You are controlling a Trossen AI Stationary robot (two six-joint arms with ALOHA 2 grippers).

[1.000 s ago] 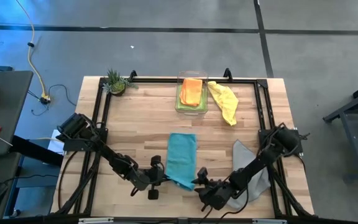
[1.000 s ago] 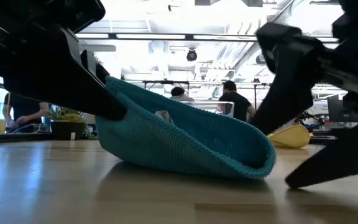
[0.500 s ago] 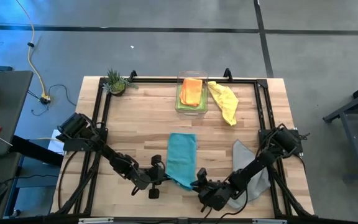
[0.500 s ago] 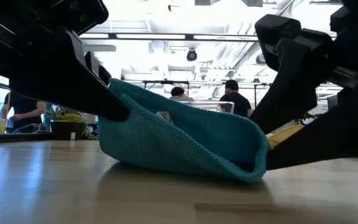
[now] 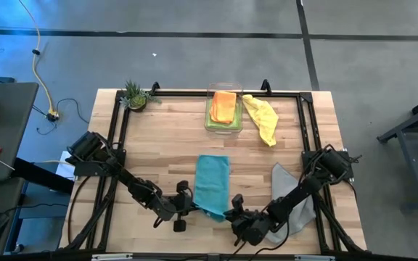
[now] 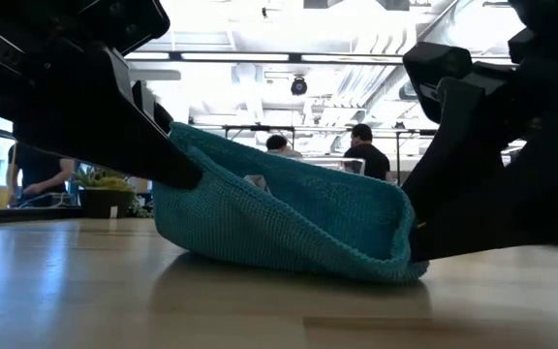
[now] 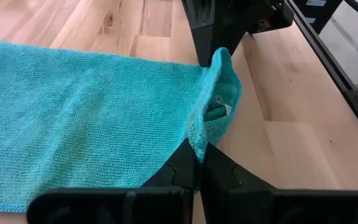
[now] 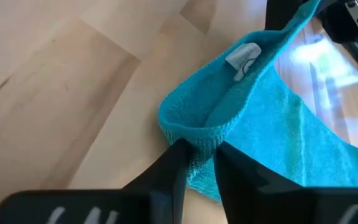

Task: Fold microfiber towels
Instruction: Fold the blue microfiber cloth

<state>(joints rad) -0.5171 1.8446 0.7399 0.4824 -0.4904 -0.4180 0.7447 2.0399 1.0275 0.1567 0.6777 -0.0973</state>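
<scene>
The teal towel (image 5: 212,185) lies as a long strip on the table's middle, reaching from far to near. My left gripper (image 7: 199,155) is shut on its near left corner, which is raised off the wood in the low view. At the near right corner, low by the table, my right gripper (image 8: 199,149) is shut on the cloth. Between the two grippers the near edge (image 6: 289,242) sags onto the table. In the high view my left gripper (image 5: 192,206) and right gripper (image 5: 227,215) flank the towel's near end. My left gripper pinches the towel's near left corner (image 7: 197,134) between its two fingers, slanting down from the near left. The corner is held up clear of the table, and the cloth slopes down from it. My right gripper pinches the bunched near right corner (image 8: 191,134) between its two fingers (image 8: 173,162), several layers at a fold. It comes slanting down from the near right. The corner sits just above the wood (image 6: 410,247).
A clear bin (image 5: 223,129) at the far middle holds an orange towel (image 5: 223,105) on a green one. A yellow towel (image 5: 261,118) lies right of it. A grey towel (image 5: 300,196) lies under my right arm. A small plant (image 5: 135,94) stands far left.
My right gripper has shut on the towel's near right corner, its fingers open a second ago. The corner has bunched up and risen slightly between them. The rest of the towel has stayed in place.
</scene>
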